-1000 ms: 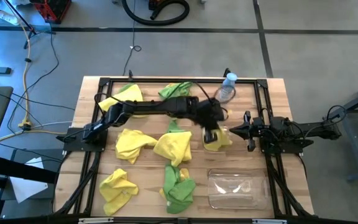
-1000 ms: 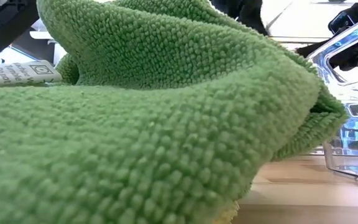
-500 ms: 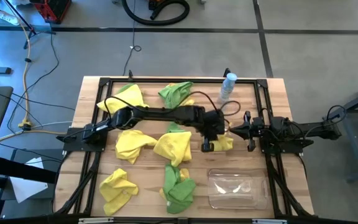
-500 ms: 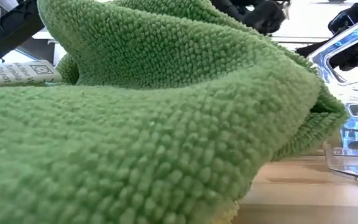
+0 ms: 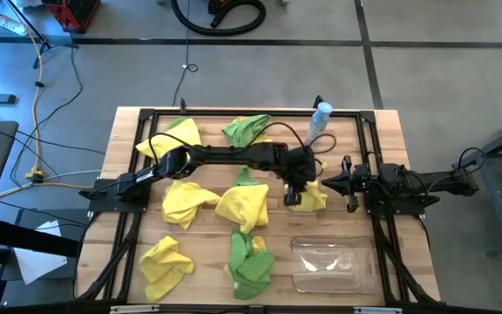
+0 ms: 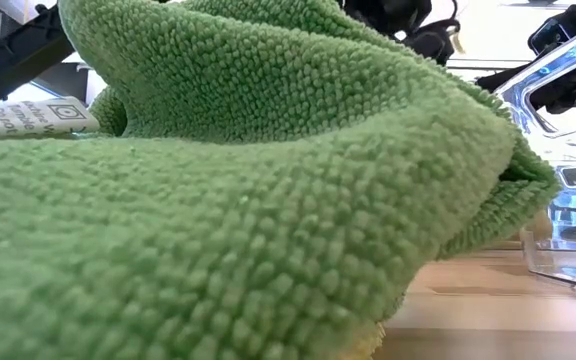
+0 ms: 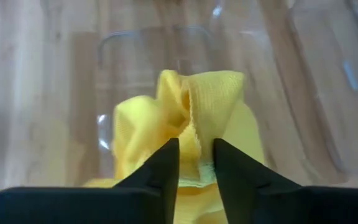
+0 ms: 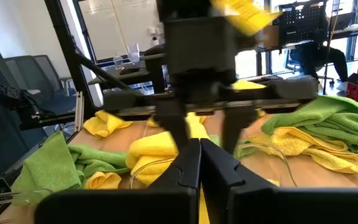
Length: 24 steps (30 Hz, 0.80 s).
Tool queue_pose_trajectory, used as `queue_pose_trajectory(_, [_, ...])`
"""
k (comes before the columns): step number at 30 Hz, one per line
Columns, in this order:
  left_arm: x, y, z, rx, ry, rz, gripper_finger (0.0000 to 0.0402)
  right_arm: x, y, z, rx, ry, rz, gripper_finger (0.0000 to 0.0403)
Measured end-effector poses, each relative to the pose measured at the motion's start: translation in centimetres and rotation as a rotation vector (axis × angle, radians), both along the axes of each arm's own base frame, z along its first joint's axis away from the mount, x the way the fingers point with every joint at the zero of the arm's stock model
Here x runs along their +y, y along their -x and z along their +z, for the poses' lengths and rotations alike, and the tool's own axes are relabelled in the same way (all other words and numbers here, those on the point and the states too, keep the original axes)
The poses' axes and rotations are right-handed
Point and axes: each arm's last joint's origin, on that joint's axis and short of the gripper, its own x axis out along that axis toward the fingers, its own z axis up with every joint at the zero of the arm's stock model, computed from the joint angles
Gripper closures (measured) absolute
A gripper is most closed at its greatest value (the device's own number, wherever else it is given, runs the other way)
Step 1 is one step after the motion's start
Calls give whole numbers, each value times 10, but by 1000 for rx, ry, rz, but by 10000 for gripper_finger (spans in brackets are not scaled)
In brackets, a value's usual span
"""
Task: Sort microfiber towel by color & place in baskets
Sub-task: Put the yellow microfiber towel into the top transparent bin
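1. You've got a wooden table (image 5: 382, 157) w/ a black metal frame (image 5: 234, 113) round its edge, on a grey floor (image 5: 443, 61) w/ a yellow cable (image 5: 35, 105) and a black hose loop (image 5: 220, 17). Right wrist view shows an office room behind: dark chairs (image 8: 23, 68), desks.
2. Left claw (image 5: 293, 194) reaches across to table's right-middle, over a clear basket (image 7: 135, 43) holding a bunched yellow towel (image 7: 185, 118). Fingers (image 7: 166, 168) stand slightly apart either side of a fold; can't tell if they still pinch it.
3. Right claw (image 5: 325, 182) waits just beside that basket, clenched, nothing in it.
4. 2nd basket (image 5: 331, 264) sits at front right.
5. Loose on table: yellow towels (image 5: 186, 201), green towels (image 5: 251, 262).
6. Clear bottle (image 5: 319, 122), blue cap, near the back edge.
7. Low view is mostly blocked by a green towel (image 6: 248, 200).
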Motion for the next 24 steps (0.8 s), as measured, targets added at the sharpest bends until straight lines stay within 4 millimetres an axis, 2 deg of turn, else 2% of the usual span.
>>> queue_pose_trajectory(3, [7,1,0,2,-4,9,292,0,0,0,-1,0,0,402])
queue_pose_trajectory(10, [10,5,20,-50,-10,20,289,0,0,0,0,0,0,402])
queue_pose_trajectory(20, [13,7,26,-43,42,93,289,0,0,0,-1,0,0,402])
queue_pose_trajectory(24, [14,6,26,-38,127,195,289,0,0,0,0,0,0,402])
